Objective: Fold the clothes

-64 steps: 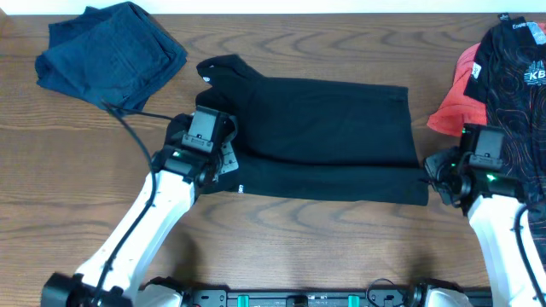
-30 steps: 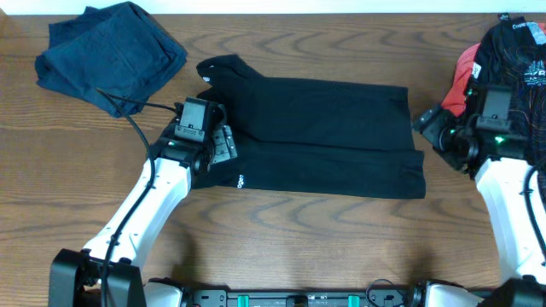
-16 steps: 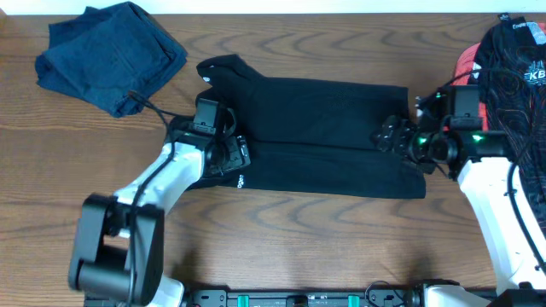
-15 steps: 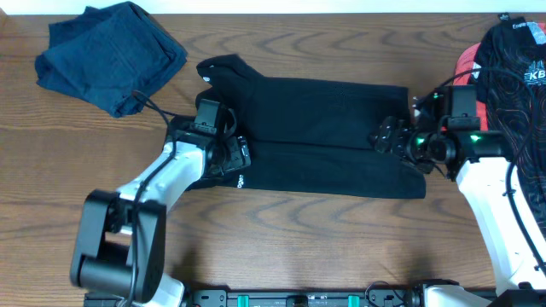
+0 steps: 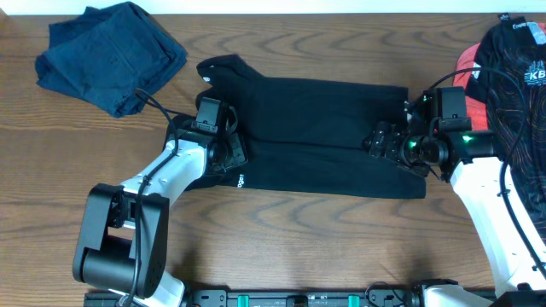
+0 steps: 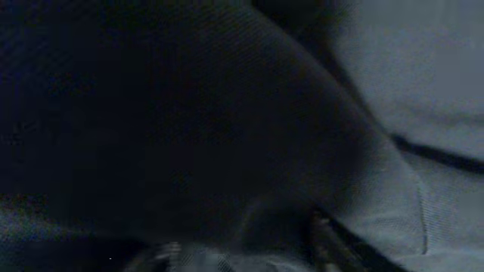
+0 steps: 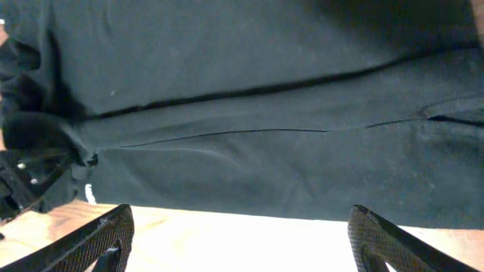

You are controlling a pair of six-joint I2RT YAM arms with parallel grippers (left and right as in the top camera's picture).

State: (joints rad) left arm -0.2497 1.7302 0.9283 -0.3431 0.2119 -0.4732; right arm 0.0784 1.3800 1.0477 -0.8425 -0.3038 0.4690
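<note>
The plain black garment of soft fabric (image 5: 324, 136) lies flat in the middle of the brown wooden bench (image 5: 299, 243). It looks already folded along its length into a long band, with a small white logo (image 5: 241, 180) near its left front edge. The left end effector (image 5: 229, 152) is pressed onto the left end of this band. Its own camera shows only dark cloth very close, so I cannot tell whether it is released or clenched on the fabric. The right end effector (image 5: 378, 141) is over the right end, with its fingers spread wide and nothing between them. I judge that the step in hand is taking hold of the 2 short ends for a cross fold. The next move calls for each side to pinch all layers together, not only the top one. I count 4 garments: 1 plain black, 1 crumpled navy blue garment (image 5: 111, 51) at the far left, and at the far right 1 coral-pink garment (image 5: 456, 89) under 1 black garment with red lines (image 5: 520, 94).
</note>
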